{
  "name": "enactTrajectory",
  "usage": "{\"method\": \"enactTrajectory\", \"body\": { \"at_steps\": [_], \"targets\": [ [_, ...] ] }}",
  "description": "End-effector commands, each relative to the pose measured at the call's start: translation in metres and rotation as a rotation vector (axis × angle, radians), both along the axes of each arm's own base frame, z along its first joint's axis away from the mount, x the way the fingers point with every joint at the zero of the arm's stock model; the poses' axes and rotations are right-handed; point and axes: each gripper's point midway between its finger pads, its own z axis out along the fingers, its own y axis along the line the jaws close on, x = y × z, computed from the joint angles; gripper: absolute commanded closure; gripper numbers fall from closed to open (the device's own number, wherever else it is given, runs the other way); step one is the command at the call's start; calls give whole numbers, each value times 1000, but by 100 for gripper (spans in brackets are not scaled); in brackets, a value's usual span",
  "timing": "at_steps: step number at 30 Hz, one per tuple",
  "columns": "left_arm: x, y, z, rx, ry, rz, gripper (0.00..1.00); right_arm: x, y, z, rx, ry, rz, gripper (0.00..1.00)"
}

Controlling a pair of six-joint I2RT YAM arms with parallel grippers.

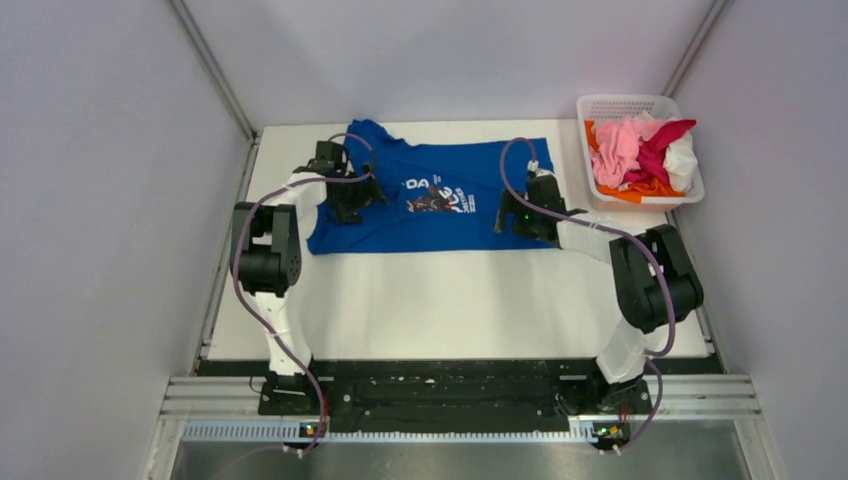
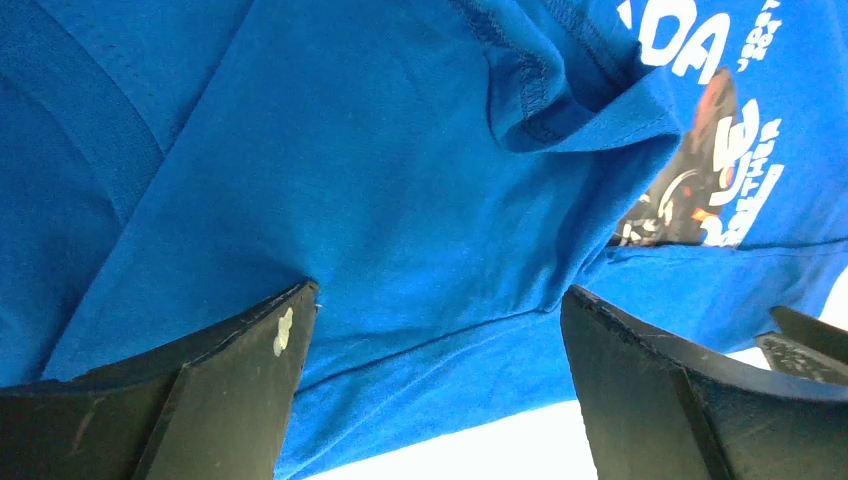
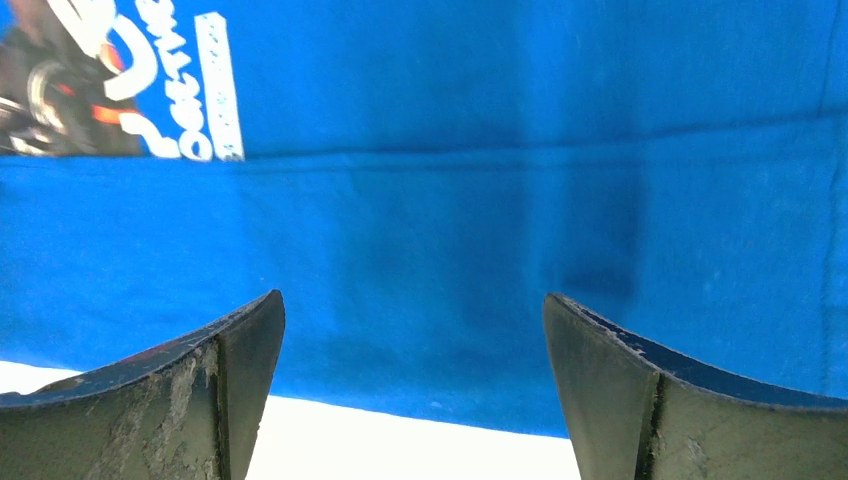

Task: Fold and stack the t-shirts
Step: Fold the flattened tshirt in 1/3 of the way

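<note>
Left gripper [image 2: 440, 300] and right gripper [image 3: 415, 300] both spread wide, empty, low over the blue t-shirt [image 1: 440, 205]. Shirt's long axis runs gripper to gripper. Its near edge sits just base-side of both. Other t-shirts [image 1: 640, 150]: in basket [image 1: 600, 105], beyond right gripper.

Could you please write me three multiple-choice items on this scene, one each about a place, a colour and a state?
1. Where is the white basket?
A. at the table's far right corner
B. between the two arms
C. at the near left edge

2. What colour is the t-shirt spread on the table?
A. orange
B. royal blue
C. white

3. How do the left gripper and the right gripper stand?
A. both shut on cloth
B. one open, one shut
C. both open over the t-shirt

Answers:
1 A, the top view shows it at the far right.
2 B, every view shows blue cloth.
3 C, each wrist view shows jaws spread apart, gripping nothing.
</note>
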Motion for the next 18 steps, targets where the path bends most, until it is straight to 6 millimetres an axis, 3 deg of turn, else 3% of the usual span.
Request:
{"method": "enactTrajectory", "body": {
  "at_steps": [1, 6, 12, 15, 18],
  "targets": [
    [-49, 9, -25, -7, 132, 45, 1, -27, -4, -6, 47, 32, -56, 1],
    [-109, 16, -27, 2, 205, 89, 1, -71, -12, -11, 73, 99, -116, 1],
    [-188, 21, -39, 17, 273, 113, 1, -146, -14, -21, 32, 219, -111, 1],
    [-217, 21, -45, 25, 288, 106, 1, -192, -9, -25, 46, 317, -128, 1],
    [-232, 30, -47, 60, 284, 135, 1, -224, -5, -24, 60, 354, -144, 1]
  ]
}}
